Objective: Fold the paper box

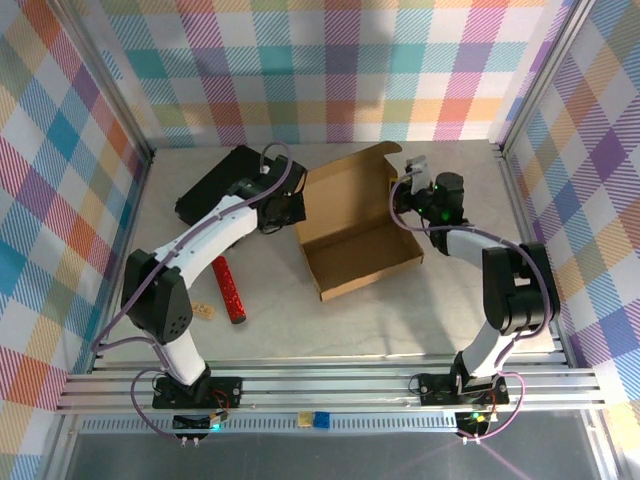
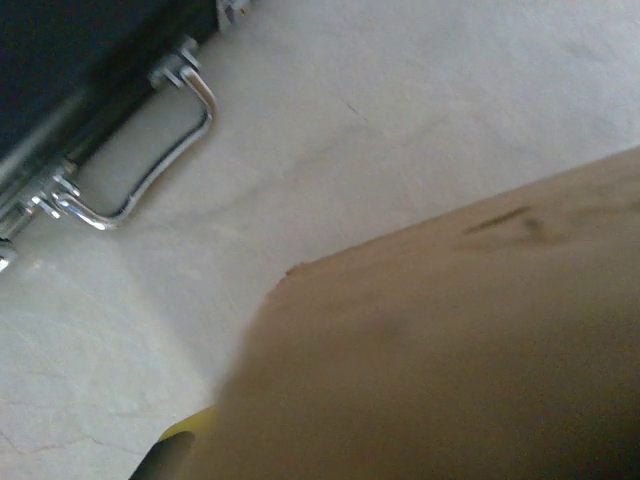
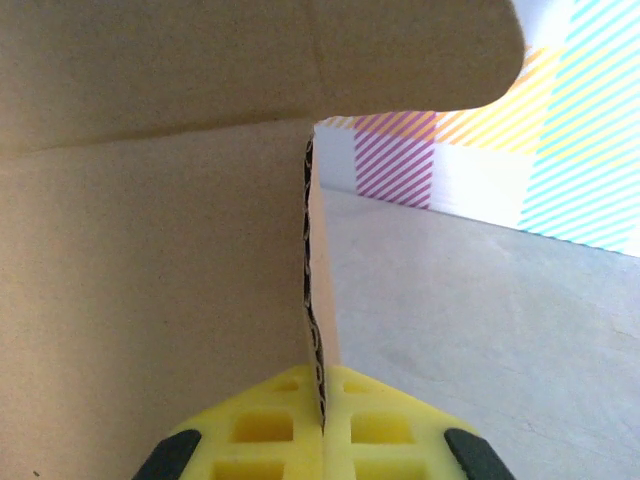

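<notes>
The paper box (image 1: 355,228) is a shallow brown cardboard tray with raised walls, lying mid-table. My left gripper (image 1: 293,207) is at its left wall. In the left wrist view blurred cardboard (image 2: 450,350) covers the jaws, and one yellow pad (image 2: 185,432) peeks out at its lower left edge. My right gripper (image 1: 408,188) is at the box's far right corner. In the right wrist view its yellow pads (image 3: 260,430) are shut on the corrugated edge of an upright cardboard wall (image 3: 150,300), under a curved flap (image 3: 300,50).
A black flat case (image 1: 225,180) with a metal handle (image 2: 150,170) lies just left of the box. A red cylinder (image 1: 229,290) and a small tan tag (image 1: 203,312) lie near the left arm. Checkered walls and metal posts enclose the table.
</notes>
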